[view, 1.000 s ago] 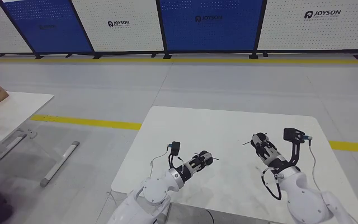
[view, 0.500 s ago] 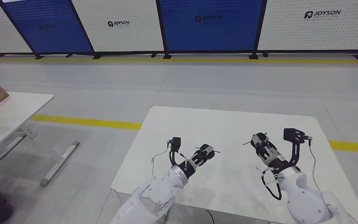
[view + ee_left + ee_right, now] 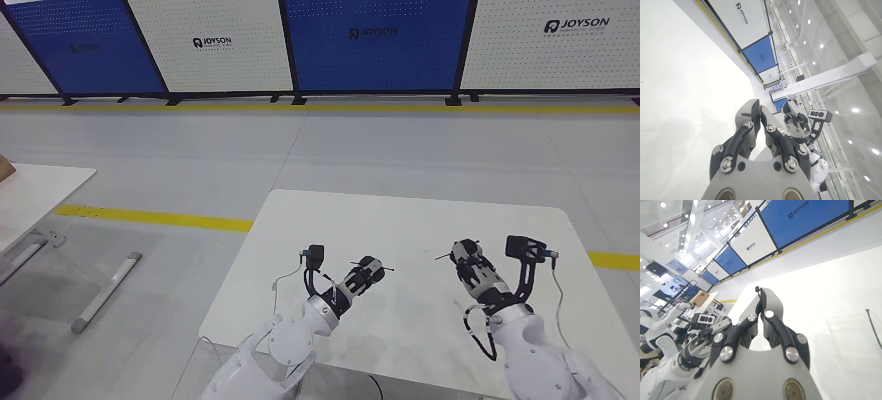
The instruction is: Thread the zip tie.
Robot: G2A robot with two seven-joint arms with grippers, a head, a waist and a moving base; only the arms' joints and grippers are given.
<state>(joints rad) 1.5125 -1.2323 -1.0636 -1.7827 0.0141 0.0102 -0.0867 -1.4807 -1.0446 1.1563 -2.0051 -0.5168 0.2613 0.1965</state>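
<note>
Both grippers hover over the white table [image 3: 400, 215], facing each other a short way apart. My left gripper [image 3: 370, 268] [image 3: 760, 106] is shut on a thin black zip tie [image 3: 748, 115], with a short end sticking out sideways past one finger. My right gripper [image 3: 461, 250] [image 3: 761, 292] is shut on a black zip tie whose small square head [image 3: 757, 288] pokes out beyond the fingertips. In the top view the thin black ends [image 3: 386, 268] point toward each other across the gap. Each gripper holds its own tie.
Another black zip tie [image 3: 872, 326] lies on a clear sheet [image 3: 846, 336] on the table beside my right arm. The table's near edge runs just under both arms. A second white table [image 3: 40, 195] stands far off to the left across the floor.
My left gripper moved a little farther out over the table, toward the right gripper, then held still. The right arm barely shifted.
</note>
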